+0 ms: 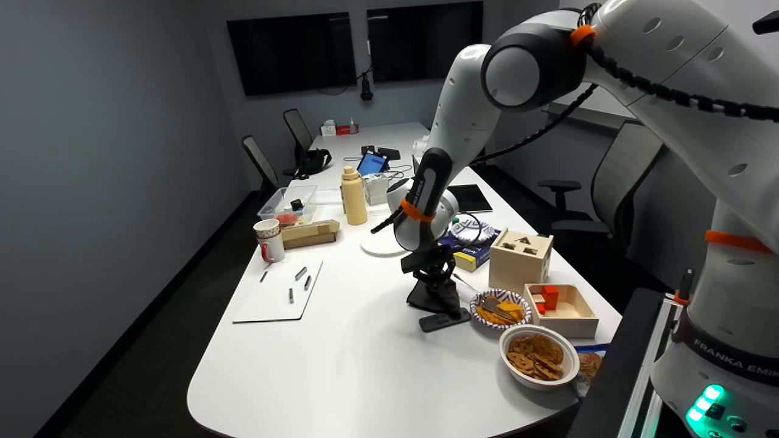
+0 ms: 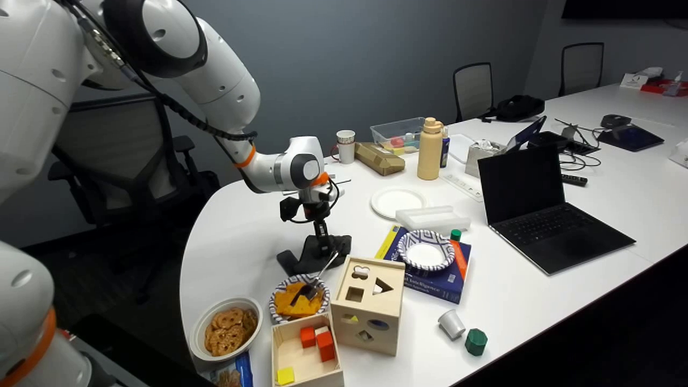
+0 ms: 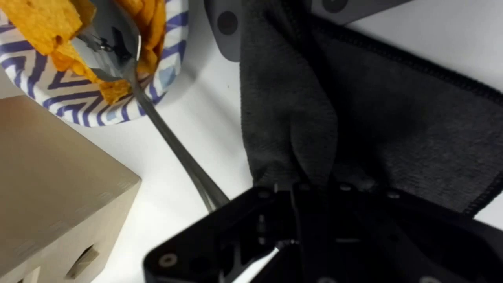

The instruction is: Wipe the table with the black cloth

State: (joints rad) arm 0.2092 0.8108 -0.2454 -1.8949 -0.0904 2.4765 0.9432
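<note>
The long white table (image 1: 341,371) fills most of both exterior views (image 2: 231,236). The black cloth (image 1: 424,298) lies on the table top, partly folded and bunched up under my gripper (image 1: 435,281). It also shows under the gripper (image 2: 323,244) in an exterior view, where the cloth (image 2: 308,256) is pulled up into a bunched peak at the fingertips. In the wrist view the fingertips (image 3: 320,190) are shut on a raised fold of the cloth (image 3: 424,133). The part between the fingers is hidden. A cloth edge overlaps a flat dark rigid gadget (image 3: 228,27).
A patterned bowl of chips (image 3: 70,92) with a spoon (image 3: 169,133) leaning out stands close beside the cloth. A pretzel bowl (image 1: 571,368), wooden shape box (image 1: 516,264) and open wooden tray (image 1: 578,325) are near. A whiteboard (image 1: 268,304) with markers and a laptop (image 2: 559,234) lie farther off.
</note>
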